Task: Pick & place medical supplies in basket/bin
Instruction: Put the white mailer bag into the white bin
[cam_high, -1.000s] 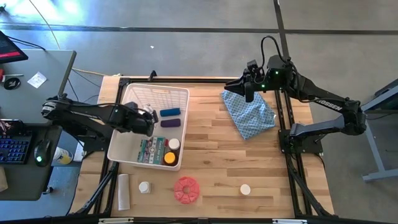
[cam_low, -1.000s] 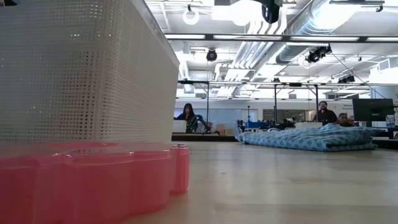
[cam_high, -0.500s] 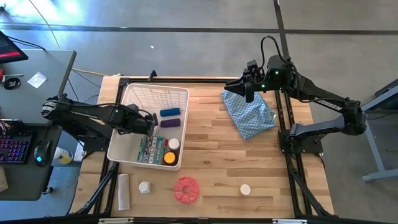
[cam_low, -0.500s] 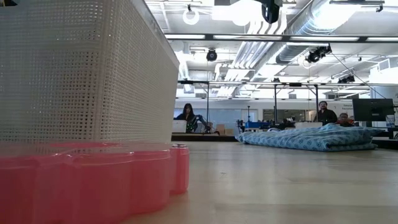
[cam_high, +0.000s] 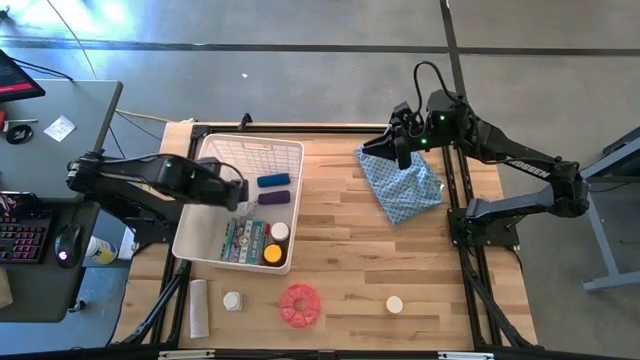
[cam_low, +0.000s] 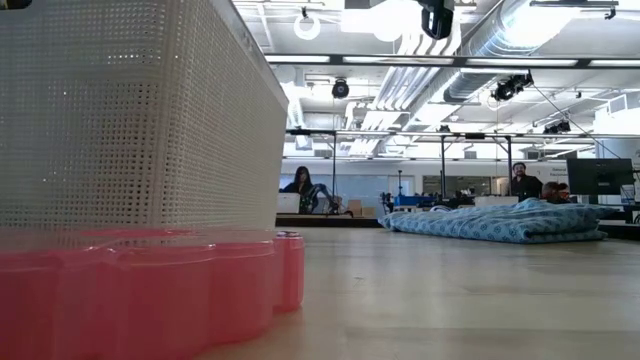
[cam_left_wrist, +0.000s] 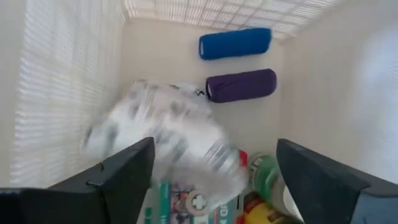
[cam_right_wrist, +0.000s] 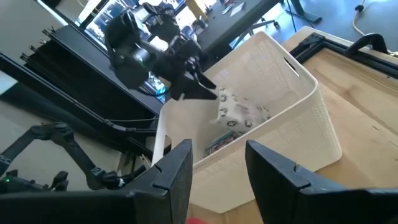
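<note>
jaws of the left gripper (cam_left_wrist: 208, 180) gape above a white packet (cam_left_wrist: 165, 140) inside the bin (cam_high: 290, 150).

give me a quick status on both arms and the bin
Left tool open over the bin, white packet dropping in. Right tool empty above the blue cloth. Nothing blocking.

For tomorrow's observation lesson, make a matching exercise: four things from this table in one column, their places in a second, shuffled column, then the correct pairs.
Things:
1. blue roll
2. red disc
3. cloth
4. white tube

Places:
A. on the table's front left corner, outside the bin
B. inside the bin, beside the purple roll
C. spread on the table's far right part
D. on the table, in front of the bin

Pairs: 1-B, 2-D, 3-C, 4-A
</note>
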